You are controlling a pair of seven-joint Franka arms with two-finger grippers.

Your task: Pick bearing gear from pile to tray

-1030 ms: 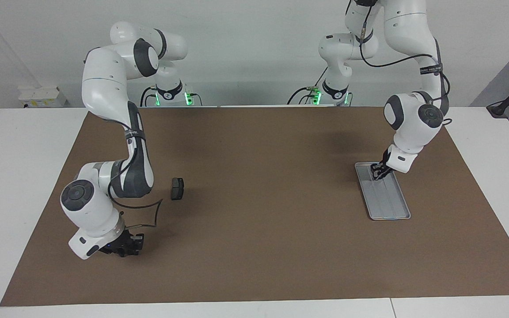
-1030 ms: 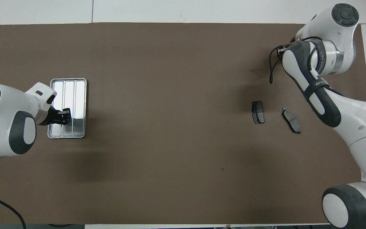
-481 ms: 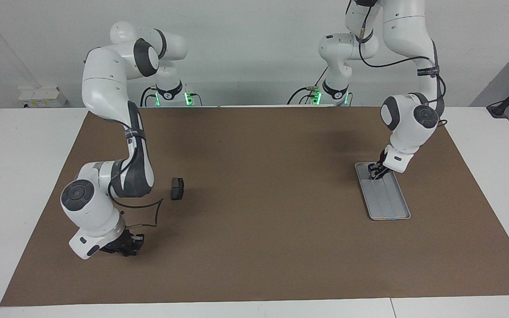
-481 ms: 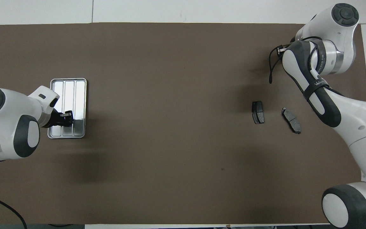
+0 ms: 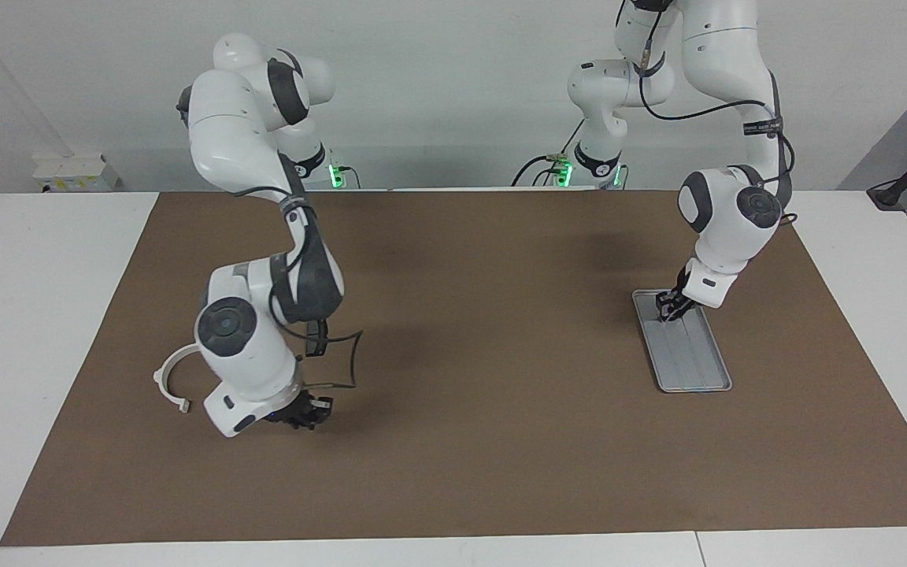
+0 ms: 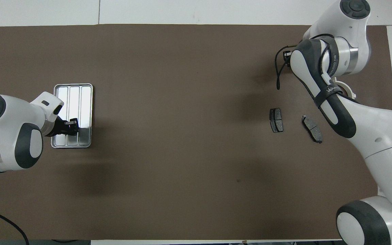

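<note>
Silver-grey tray [image 5: 694, 370] lies under the left pincer [image 5: 668, 308], grip unclear; closed right pincer [image 5: 305, 413] hovers.

Shiny ribbed metal tray [image 6: 73, 92]; matt brown paper mat [image 6: 182, 102].

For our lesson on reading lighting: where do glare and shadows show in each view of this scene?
Overhead view: the tray gleams bright along its ribs under glare; soft, blurred arm shadows darken the brown mat. Facing view: the tray looks matte grey, with no glare; a soft shadow lies on the mat beside the right gripper.
</note>
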